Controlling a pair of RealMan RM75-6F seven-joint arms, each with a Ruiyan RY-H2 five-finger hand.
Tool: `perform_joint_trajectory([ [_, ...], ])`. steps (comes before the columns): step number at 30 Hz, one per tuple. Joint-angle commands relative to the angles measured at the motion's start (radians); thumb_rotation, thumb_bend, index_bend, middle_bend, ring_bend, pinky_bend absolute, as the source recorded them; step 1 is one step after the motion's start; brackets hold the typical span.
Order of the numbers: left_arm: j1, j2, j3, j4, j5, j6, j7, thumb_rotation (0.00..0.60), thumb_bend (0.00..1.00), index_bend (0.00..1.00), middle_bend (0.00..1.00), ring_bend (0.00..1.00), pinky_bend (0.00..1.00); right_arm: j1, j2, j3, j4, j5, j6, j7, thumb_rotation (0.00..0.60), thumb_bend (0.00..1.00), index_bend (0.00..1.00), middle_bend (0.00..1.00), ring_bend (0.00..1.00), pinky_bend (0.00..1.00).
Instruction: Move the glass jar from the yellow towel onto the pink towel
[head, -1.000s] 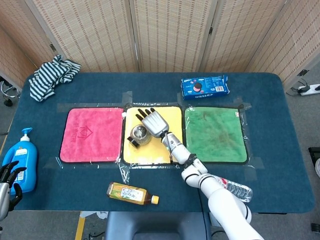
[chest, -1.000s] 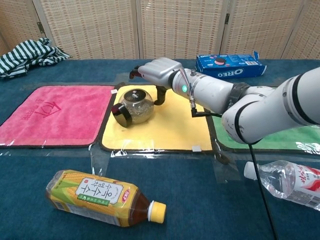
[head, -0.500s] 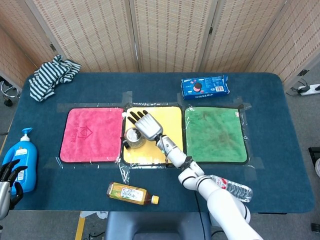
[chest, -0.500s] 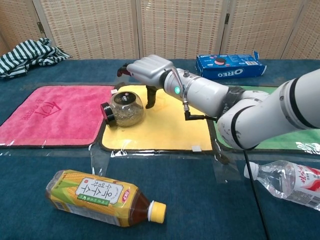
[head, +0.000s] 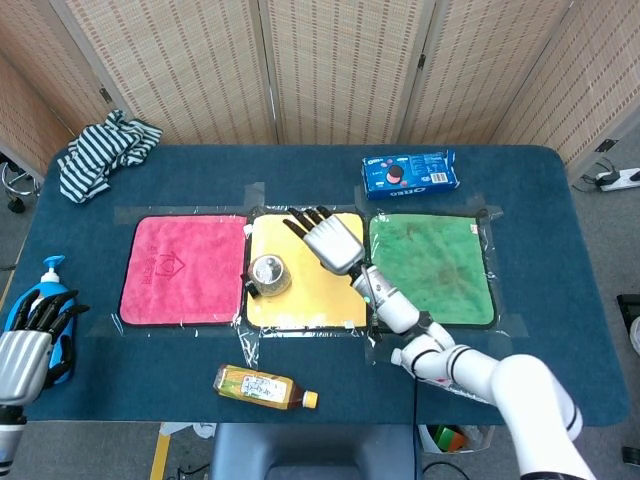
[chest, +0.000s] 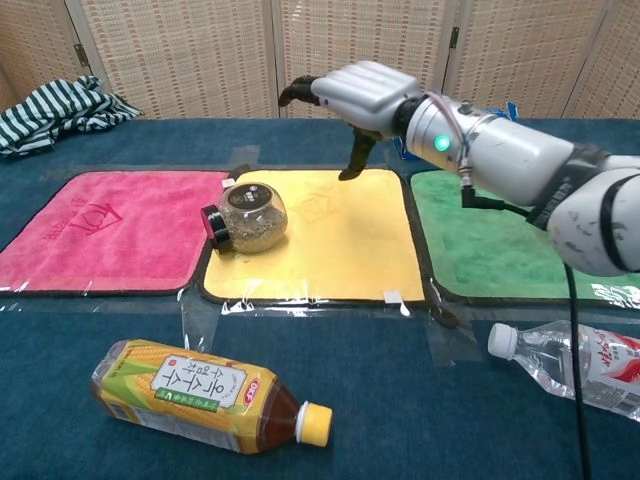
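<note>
The glass jar (head: 268, 274) (chest: 247, 217) lies on its side at the left edge of the yellow towel (head: 310, 295) (chest: 330, 250), its dark lid toward the pink towel (head: 180, 270) (chest: 100, 230). My right hand (head: 330, 240) (chest: 365, 95) hovers above the yellow towel's far half, to the right of the jar and clear of it, fingers apart and holding nothing. Raised above the table's left edge, my left hand (head: 28, 345) holds nothing, its fingers spread; it shows only in the head view.
A green towel (head: 430, 268) (chest: 500, 250) lies right of the yellow one. A tea bottle (head: 262, 388) (chest: 205, 393) and a water bottle (chest: 575, 365) lie near the front edge. An Oreo box (head: 410, 172), a striped cloth (head: 105, 150) and a blue pump bottle (head: 48, 268) sit around.
My right hand pushed the jar left to the towel's edge, then lifted off it and moved up and right. My left hand rose further into view beside the blue bottle.
</note>
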Motion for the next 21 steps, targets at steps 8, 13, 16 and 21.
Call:
perform_joint_trajectory([
  [8, -0.193, 0.032, -0.039, 0.000, 0.074, -0.193, -0.041, 0.600, 0.83, 0.19, 0.17, 0.19, 0.07, -0.319, 0.528, -0.053, -0.672, 0.063, 0.219, -0.200, 0.600, 0.07, 0.13, 0.14, 0.20, 0.25],
  [13, -0.303, 0.043, -0.056, -0.014, 0.098, -0.309, -0.063, 0.600, 0.83, 0.16, 0.17, 0.19, 0.06, -0.419, 0.631, -0.097, -0.761, 0.007, 0.319, -0.176, 0.600, 0.07, 0.13, 0.14, 0.20, 0.25],
  [16, -0.383, 0.040, -0.068, -0.010, 0.109, -0.391, -0.074, 0.600, 0.83, 0.15, 0.17, 0.17, 0.05, -0.476, 0.676, -0.121, -0.801, -0.021, 0.362, -0.135, 0.600, 0.07, 0.13, 0.15, 0.20, 0.25],
  [21, -0.494, 0.021, -0.079, -0.002, 0.119, -0.503, -0.108, 0.600, 0.83, 0.12, 0.15, 0.14, 0.03, -0.550, 0.711, -0.149, -0.821, -0.073, 0.437, -0.109, 0.600, 0.07, 0.13, 0.15, 0.20, 0.25],
])
